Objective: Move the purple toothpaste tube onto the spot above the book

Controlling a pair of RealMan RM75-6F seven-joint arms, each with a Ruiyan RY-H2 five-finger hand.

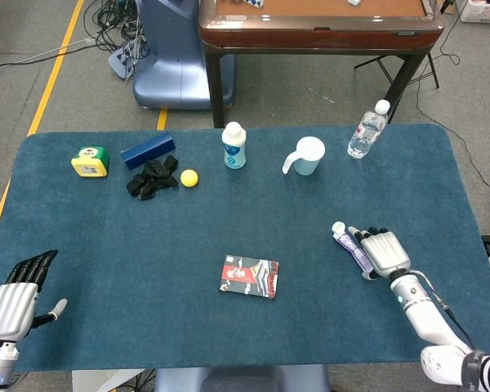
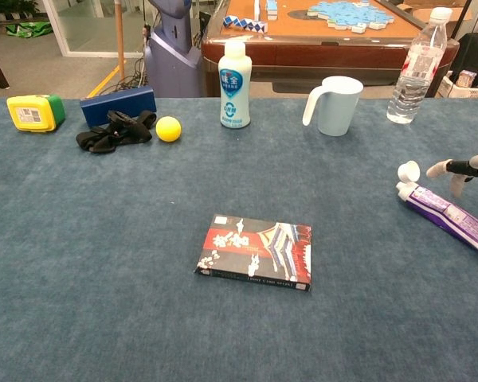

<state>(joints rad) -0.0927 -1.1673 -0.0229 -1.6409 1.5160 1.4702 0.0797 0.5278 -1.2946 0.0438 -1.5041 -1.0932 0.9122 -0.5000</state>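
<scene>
The purple toothpaste tube (image 1: 349,242) lies flat on the blue cloth at the right, with its white cap (image 1: 338,228) pointing up and left. In the chest view the tube (image 2: 444,213) runs off toward the right edge. The book (image 1: 249,276), with a dark red and black cover, lies near the table's middle front, well left of the tube, and shows again as the book (image 2: 256,252). My right hand (image 1: 385,253) lies over the tube's tail end with fingers stretched out. Its fingertips (image 2: 460,168) hover low beside the tube, gripping nothing. My left hand (image 1: 15,298) stays open at the front left corner.
Along the back stand a white bottle (image 1: 234,145), a pale mug (image 1: 307,155) and a water bottle (image 1: 366,131). At the back left are a yellow ball (image 1: 189,177), a black strap bundle (image 1: 153,177), a blue box (image 1: 148,150) and a yellow-green box (image 1: 91,161).
</scene>
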